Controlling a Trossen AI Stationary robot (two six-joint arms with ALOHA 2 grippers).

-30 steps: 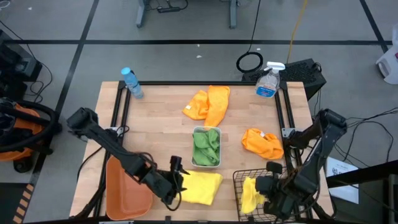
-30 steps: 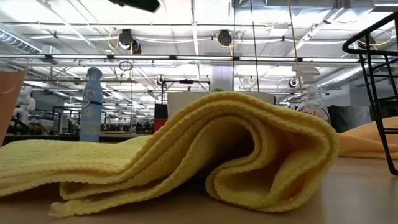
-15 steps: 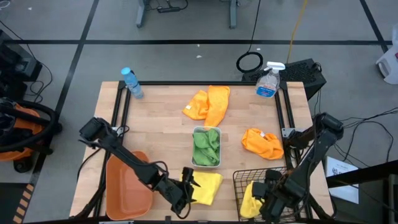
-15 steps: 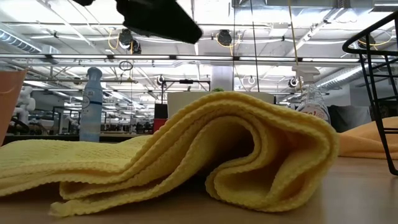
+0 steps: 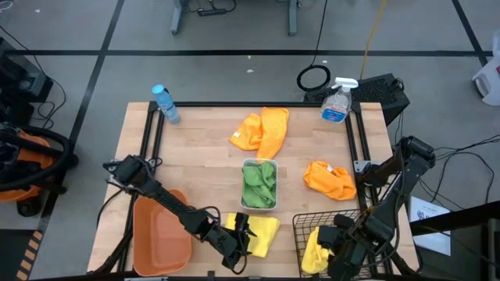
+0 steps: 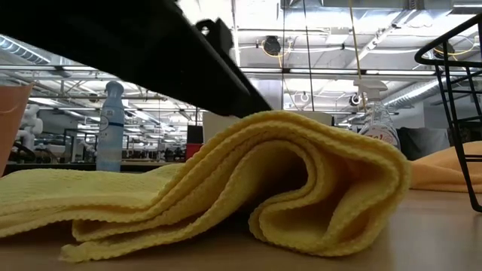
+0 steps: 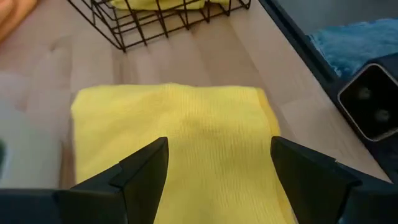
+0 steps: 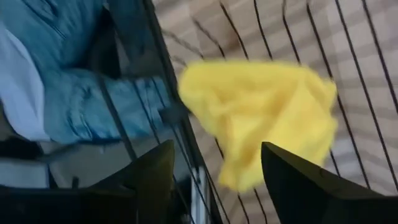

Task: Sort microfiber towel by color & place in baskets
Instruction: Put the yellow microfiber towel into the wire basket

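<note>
The left gripper hung just over the folded yellow towel at the table's near edge, its fingers spread apart with nothing between them — the towel lay flat under the gap, not pinched. The orange tub sat just beside that arm, on the side away from the towel, and the white bin holding a green towel stood a little beyond the gripper, toward the table's middle.

The right gripper was above the black wire basket at the near right corner. Its fingers were parted and released; a second yellow towel lay crumpled on the basket's floor below them, free of the grip.

Farther from both grippers, an orange towel lay near the right edge, just beyond the basket, and another orange towel lay past the white bin — well apart from either arm. A water bottle and a spray bottle stood at the far corners.
</note>
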